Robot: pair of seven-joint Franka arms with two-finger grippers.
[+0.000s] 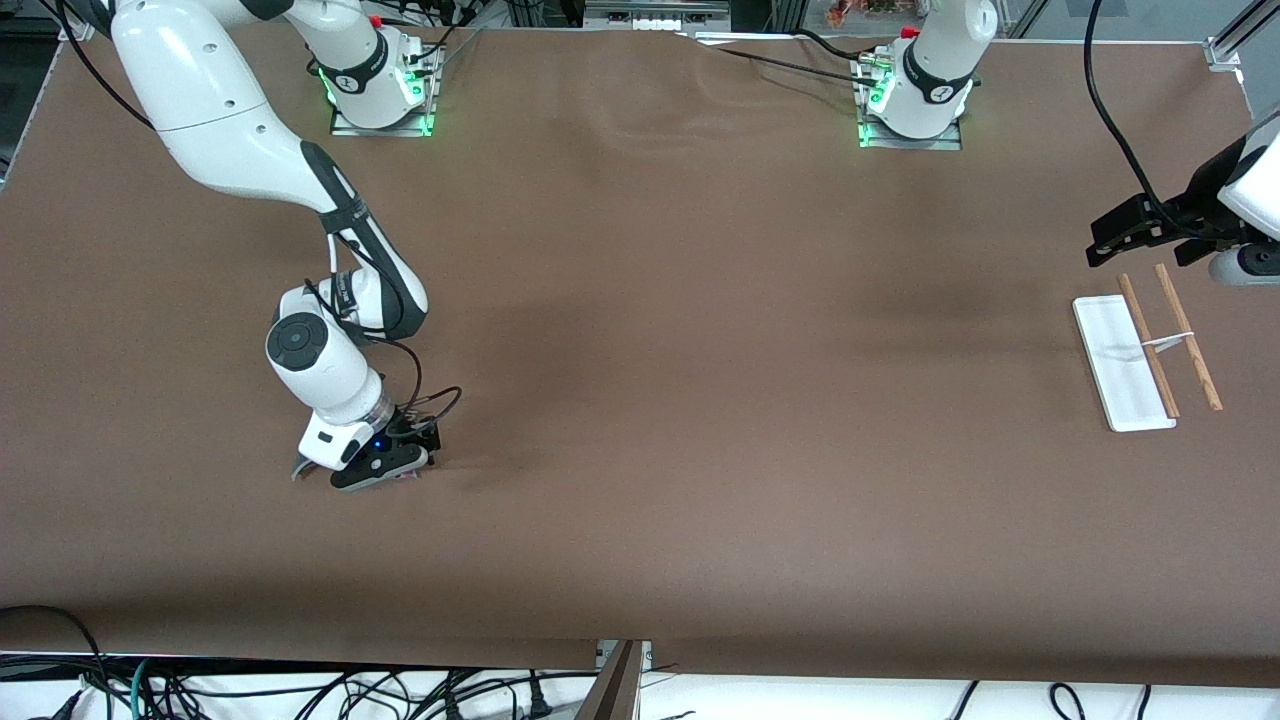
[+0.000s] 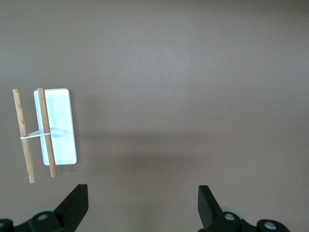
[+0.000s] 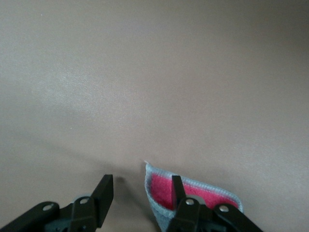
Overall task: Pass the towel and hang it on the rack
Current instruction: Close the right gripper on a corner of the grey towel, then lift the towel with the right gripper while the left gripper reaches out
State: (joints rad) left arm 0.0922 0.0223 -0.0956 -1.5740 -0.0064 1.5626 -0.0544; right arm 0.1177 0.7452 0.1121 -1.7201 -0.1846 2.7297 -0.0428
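Lower left of the front view: the right claw [image 1: 385, 470] is down at the tabletop [image 1: 640, 400], jaws parted, one finger [image 3: 177, 193] against the towel [image 3: 193, 195]. The left claw [image 2: 142, 205] waits, spread wide, above the rack [image 1: 1145, 350] at the frame's right edge.

The right hand [image 3: 140, 200] is low at the counter, fingers apart; the left hand [image 2: 142, 205] waits raised, fingers spread.

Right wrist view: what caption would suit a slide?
Right pincer open, down at the brown table, one finger over the pink-red towel.
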